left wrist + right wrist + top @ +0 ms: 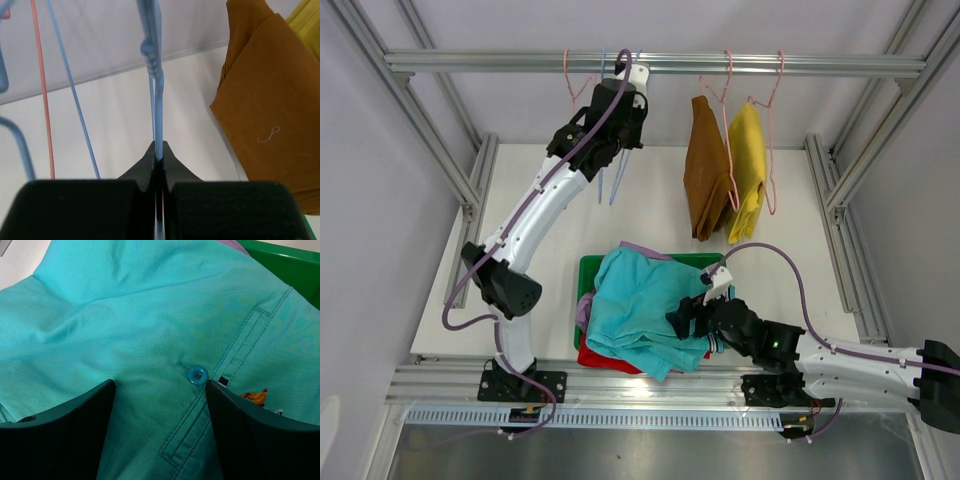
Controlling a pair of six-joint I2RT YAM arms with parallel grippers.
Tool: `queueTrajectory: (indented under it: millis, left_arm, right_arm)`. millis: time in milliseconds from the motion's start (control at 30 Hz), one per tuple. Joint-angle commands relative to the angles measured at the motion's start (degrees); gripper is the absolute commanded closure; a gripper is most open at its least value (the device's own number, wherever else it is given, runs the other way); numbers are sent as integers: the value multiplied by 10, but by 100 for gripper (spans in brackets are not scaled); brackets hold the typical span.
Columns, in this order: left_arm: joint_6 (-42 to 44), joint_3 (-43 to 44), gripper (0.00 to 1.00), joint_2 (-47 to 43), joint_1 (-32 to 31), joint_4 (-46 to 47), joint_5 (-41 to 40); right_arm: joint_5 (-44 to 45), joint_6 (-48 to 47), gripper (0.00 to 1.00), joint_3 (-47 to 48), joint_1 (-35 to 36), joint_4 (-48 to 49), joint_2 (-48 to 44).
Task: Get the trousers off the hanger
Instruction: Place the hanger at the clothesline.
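**Teal, lilac and red pairs lying in tray; brown and yellow hanging on rail**

Progress, as judged from the overhead view: three of five pairs are off their hangers. The green tray point(588, 266) is holding a heap in which the lilac trousers point(583, 312) are showing at the left edge, the red trousers point(605, 360) are showing at the near edge, and the teal trousers point(640, 300) are lying on top. Further right, the brown trousers point(705, 170) and the yellow trousers point(748, 165) are hanging side by side from pink hangers on the rail point(770, 66). Those two are outstanding.

Left arm: it is reaching up and away toward the rail. The left gripper point(158, 150) is pinching the blue hanger point(156, 75), its jaws pressed together on the thin plastic. That hanger is carrying no cloth, and it is hanging just left of the brown pair.

Right arm: it is lying low along the near edge, elbow out to the right. The right gripper point(160, 390) is poised close over the teal cloth beside a button point(197, 375), jaws standing apart and gripping nothing.
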Motion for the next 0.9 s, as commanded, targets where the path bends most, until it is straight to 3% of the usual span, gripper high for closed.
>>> queueTrajectory:
  millis: [0, 333, 567, 667, 867]
  left_arm:
    - [-16, -24, 100, -40, 4, 12, 18]
    - [-17, -95, 98, -89, -16, 13, 4]
    - [-15, -118, 65, -127, -36, 11, -10]
    - [-16, -119, 59, -141, -46, 6, -17]
    - [-13, -110, 56, -170, -65, 0, -29]
  right_arm:
    - [-20, 25, 23, -23, -1, -13, 9]
    - [-27, 31, 23, -30, 3, -11, -5]
    - [-23, 23, 23, -13, 5, -18, -7]
    - [-16, 17, 23, -5, 7, -24, -7]
    - [-9, 6, 23, 12, 7, -36, -7]
